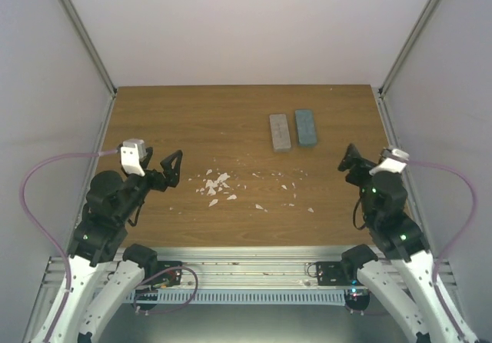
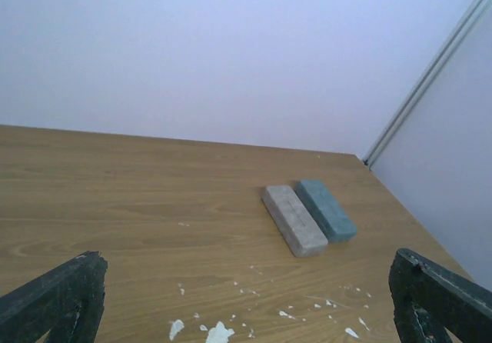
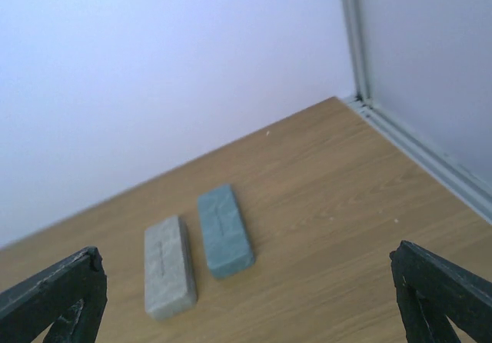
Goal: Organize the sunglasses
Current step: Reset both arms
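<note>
No sunglasses show in any view. A grey case [image 1: 280,132] and a blue-grey case [image 1: 306,127] lie shut, side by side, right of the table's middle. Both show in the left wrist view, grey [image 2: 294,220] and blue-grey [image 2: 326,209], and in the right wrist view, grey [image 3: 167,275] and blue-grey [image 3: 224,230]. My left gripper [image 1: 175,168] is open and empty at the table's near left, well short of the cases. My right gripper [image 1: 347,158] is open and empty at the near right, a little right of and nearer than the blue-grey case.
Several small white flakes [image 1: 215,183] are scattered over the wooden table [image 1: 192,120] between the arms; they also show in the left wrist view [image 2: 219,332]. White walls with metal corner posts [image 1: 84,43] close in the table on three sides.
</note>
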Robot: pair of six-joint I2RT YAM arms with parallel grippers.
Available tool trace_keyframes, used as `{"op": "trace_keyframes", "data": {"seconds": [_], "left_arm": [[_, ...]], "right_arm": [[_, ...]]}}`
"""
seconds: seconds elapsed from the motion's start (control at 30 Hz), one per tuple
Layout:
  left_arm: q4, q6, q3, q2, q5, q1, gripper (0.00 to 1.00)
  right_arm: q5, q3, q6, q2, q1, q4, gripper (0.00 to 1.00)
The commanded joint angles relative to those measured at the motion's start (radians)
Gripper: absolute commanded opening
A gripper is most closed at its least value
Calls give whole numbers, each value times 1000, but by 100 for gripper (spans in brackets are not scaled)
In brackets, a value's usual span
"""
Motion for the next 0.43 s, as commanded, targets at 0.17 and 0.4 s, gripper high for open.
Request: {"op": "trace_keyframes", "data": {"seconds": [0.17, 0.4], "left_arm": [[81, 57, -47, -92, -90, 5, 99], [91, 52, -60, -110, -91, 5, 99]], "right_arm": [[266, 23, 203, -257, -1, -179, 100], [289, 32, 243, -280, -1, -218, 100]]}}
